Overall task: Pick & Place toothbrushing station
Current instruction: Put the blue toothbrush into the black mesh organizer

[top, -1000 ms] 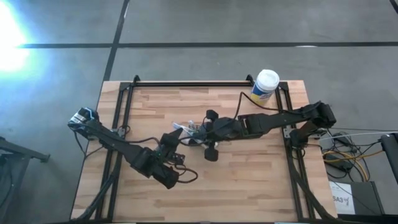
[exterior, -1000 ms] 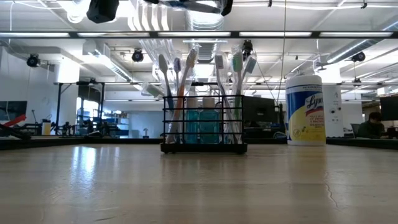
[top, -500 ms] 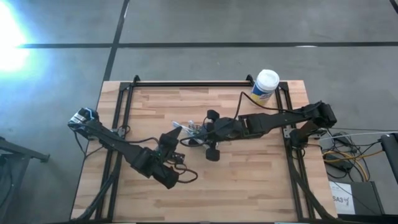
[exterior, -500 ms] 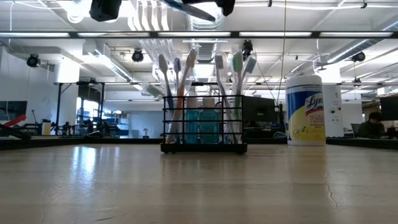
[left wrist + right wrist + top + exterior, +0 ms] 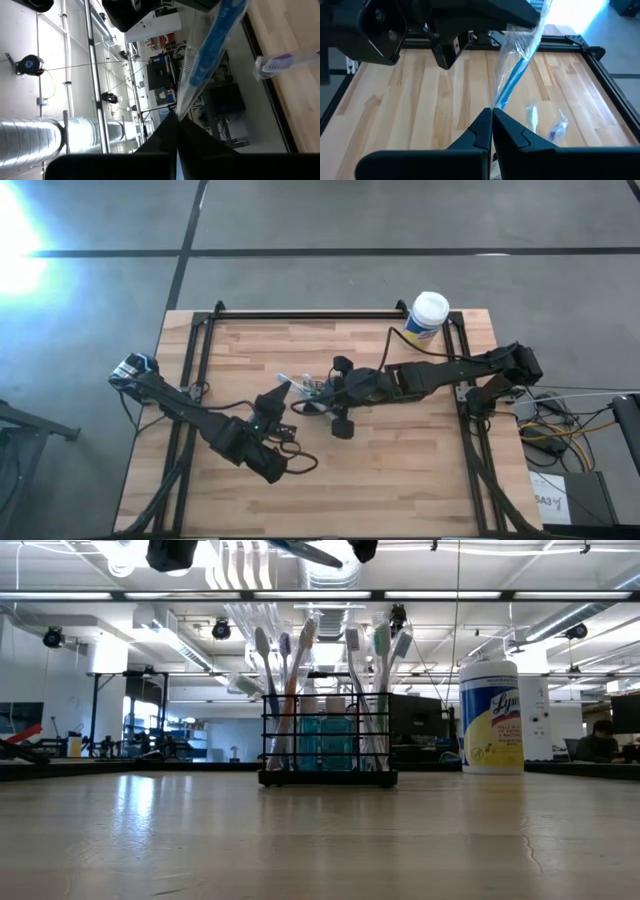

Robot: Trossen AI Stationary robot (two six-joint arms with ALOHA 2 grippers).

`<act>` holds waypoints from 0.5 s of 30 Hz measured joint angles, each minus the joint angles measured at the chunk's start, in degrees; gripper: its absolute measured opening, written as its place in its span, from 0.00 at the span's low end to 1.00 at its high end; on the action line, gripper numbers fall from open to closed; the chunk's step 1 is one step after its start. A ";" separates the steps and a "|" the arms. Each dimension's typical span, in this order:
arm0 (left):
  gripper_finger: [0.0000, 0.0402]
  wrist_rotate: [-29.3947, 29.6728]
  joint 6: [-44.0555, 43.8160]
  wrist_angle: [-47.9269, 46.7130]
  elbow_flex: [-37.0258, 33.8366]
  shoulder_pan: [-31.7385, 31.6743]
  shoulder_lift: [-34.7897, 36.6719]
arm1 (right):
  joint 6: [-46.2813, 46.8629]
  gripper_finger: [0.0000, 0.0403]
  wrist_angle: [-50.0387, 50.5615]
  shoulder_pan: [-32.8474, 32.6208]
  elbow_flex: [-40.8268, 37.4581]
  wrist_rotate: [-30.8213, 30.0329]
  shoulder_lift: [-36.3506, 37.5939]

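Both grippers, left (image 5: 283, 390) and right (image 5: 318, 388), are clenching one wrapped toothbrush (image 5: 516, 75) above the light, stiff holder (image 5: 327, 730), best gripped by its rim.

Toothbrushing station (image 5: 327, 735) mid-table, canister (image 5: 491, 717) to its right.

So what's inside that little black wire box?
The black wire box holds several upright toothbrushes and two blue bottles in the middle. The box floor and the brush handles' lower ends are hidden.
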State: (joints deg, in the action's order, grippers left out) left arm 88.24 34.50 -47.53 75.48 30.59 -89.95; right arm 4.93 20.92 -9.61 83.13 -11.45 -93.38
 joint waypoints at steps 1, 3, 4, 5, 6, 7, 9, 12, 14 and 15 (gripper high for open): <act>0.01 0.55 0.02 0.00 0.00 0.00 0.00 | -0.02 0.02 -0.16 0.00 0.00 0.05 0.00; 0.01 1.42 0.11 0.02 0.00 0.00 0.00 | -0.28 0.04 -0.19 0.13 0.00 1.50 0.00; 0.01 1.56 0.13 0.03 0.00 0.00 0.00 | -0.33 0.06 -0.17 0.19 0.00 2.51 0.00; 0.01 1.66 0.15 0.02 0.00 0.00 0.00 | -0.21 0.09 -0.17 0.20 0.00 3.33 0.00; 0.01 1.72 0.15 0.04 0.00 0.00 0.00 | 0.17 0.12 -0.24 0.20 0.00 3.84 0.00; 0.01 1.82 0.18 0.02 0.00 0.00 0.00 | 0.74 0.16 -0.35 0.25 0.00 4.00 0.00; 0.01 1.86 0.36 0.08 0.00 0.00 0.00 | 1.90 0.24 -0.36 0.58 0.00 4.39 0.12; 0.00 1.99 0.39 0.17 0.00 -0.01 0.00 | 4.41 0.38 -0.47 1.55 0.00 4.64 0.33; 0.00 1.98 0.39 0.18 0.00 -0.02 -0.01 | 5.45 0.46 -0.48 2.37 0.00 4.60 0.35; 0.00 1.97 0.39 0.27 -0.01 -0.02 0.00 | 5.83 0.50 -0.40 2.78 0.00 4.56 0.35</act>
State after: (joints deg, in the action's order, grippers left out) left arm 90.21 34.89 -47.26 75.48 30.57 -89.95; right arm 10.76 20.52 -6.82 83.13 -6.89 -93.03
